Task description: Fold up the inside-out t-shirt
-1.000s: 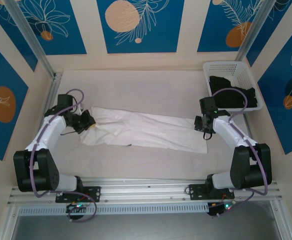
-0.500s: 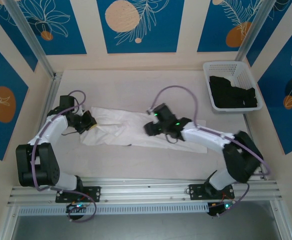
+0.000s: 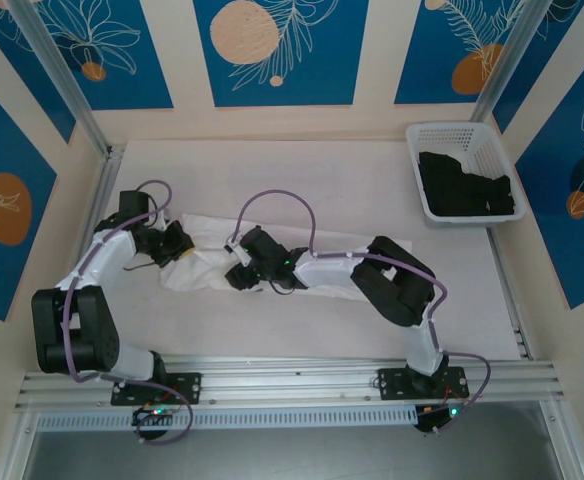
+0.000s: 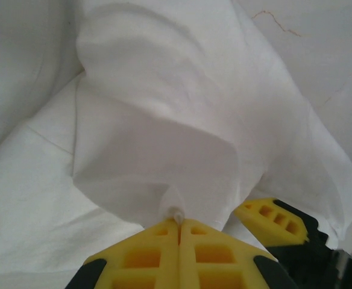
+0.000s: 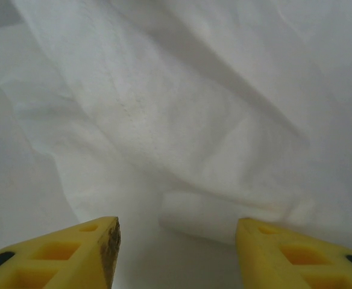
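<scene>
**Thin white tee, two grippers, plenty of wrinkles**

The t-shirt [image 3: 207, 250] lies in a long strip from the left side of the worktop [image 3: 322, 170] into the right half, roughly midway between the near and far edges. Its right end is close to the basket [image 3: 462, 128] in the far right corner, which has the black garment [image 3: 467, 190] in it.

The left gripper [image 4: 179, 224] has its fingers pressed together on a fold of cloth at the shirt's left end. The right gripper [image 5: 177, 241] hangs spread wide just over the fabric, pinching nothing, with a small rolled bit of cloth lying between the tips.

My guess is this stuff is light, floppy and thin, so it'll sag and crease wherever it isn't held. I'd grab at hems or doubled folds and catch both layers, not flat single cloth.
</scene>
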Tool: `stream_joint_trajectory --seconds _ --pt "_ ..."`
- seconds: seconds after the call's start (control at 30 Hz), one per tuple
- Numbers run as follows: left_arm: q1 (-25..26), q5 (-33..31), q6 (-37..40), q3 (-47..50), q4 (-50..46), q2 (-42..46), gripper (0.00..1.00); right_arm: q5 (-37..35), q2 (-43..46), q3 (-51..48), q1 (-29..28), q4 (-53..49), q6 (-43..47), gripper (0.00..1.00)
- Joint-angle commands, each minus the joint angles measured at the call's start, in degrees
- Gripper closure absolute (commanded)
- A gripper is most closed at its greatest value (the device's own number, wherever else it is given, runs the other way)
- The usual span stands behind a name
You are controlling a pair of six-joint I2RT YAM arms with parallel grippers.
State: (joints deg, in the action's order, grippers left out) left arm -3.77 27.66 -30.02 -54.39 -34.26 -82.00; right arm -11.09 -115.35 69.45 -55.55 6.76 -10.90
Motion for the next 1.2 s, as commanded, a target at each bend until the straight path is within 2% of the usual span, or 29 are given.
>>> stream_joint_trajectory --seconds 0.0,0.17,0.3,0.5,0.87,1.07,1.17 --pt "-0.7 1.5 1.0 -0.6 0.3 0.2 1.0 -1.6 -2.2 3.0 -0.4 -0.6 -1.9 0.46" --pt "-0.7 1.6 1.1 -0.2 0.9 0.1 1.0 -2.0 -3.9 4.0 -0.5 -0.4 -2.8 0.53" --pt "-0.7 1.7 1.2 0.1 1.1 -0.3 1.0 -2.5 -4.3 4.9 -0.4 -1.3 -2.9 0.73" --pt "-1.1 0.7 1.8 0.2 0.6 0.2 1.0 -1.7 0.8 1.7 0.0 -2.0 -3.5 1.0" --pt "-1.1 -0.1 1.7 1.1 0.5 0.5 1.0 11.8 8.7 -2.1 2.7 -6.6 -9.8 1.0" --pt "-1.1 -1.7 1.3 4.6 0.0 2.2 1.0 17.9 7.8 -2.1 4.3 -11.3 -13.0 1.0" --pt "-1.1 -2.1 0.3 7.4 0.3 3.2 0.98 19.8 6.8 -2.3 4.3 -13.6 -13.7 0.94"
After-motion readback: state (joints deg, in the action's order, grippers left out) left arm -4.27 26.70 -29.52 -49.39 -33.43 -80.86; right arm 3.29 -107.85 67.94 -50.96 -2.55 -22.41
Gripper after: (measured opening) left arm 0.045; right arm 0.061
